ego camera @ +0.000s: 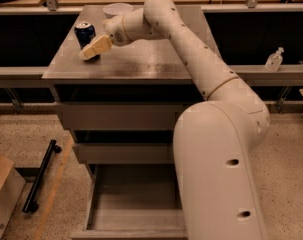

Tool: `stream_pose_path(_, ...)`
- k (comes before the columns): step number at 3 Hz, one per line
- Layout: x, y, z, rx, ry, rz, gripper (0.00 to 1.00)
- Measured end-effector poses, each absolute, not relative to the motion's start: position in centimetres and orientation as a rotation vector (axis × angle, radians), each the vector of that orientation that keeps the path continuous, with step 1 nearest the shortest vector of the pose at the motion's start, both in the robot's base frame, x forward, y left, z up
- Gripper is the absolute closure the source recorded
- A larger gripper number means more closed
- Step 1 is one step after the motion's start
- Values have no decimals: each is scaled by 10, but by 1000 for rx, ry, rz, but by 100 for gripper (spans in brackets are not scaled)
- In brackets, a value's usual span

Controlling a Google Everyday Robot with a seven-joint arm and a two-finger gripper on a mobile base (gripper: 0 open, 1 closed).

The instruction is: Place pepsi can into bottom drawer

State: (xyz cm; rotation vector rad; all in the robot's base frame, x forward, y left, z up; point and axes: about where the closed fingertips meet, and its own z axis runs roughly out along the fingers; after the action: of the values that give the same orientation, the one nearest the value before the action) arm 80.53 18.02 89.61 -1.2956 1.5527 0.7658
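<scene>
The pepsi can (84, 34), dark blue with a silver top, stands upright on the left part of the grey cabinet top (141, 59). My gripper (94, 49) reaches in from the right, and its tan fingers overlap the can's lower right side. The bottom drawer (136, 204) is pulled open below, and the part of its tray that I can see holds nothing. My arm's large white body hides the drawer's right part.
A white bowl (117, 9) sits at the back of the cabinet top behind my wrist. The two upper drawers (116, 116) are closed. A black bar (40, 176) and a cardboard box (3, 196) lie on the floor at the left. A clear bottle (274, 60) stands on the right shelf.
</scene>
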Motion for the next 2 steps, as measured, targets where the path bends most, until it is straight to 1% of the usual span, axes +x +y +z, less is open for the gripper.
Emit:
stream_pose_path(1,817,213,894,-1305,1515,801,0)
stream_pose_path(2,824,236,896,-1306,1470,830,17)
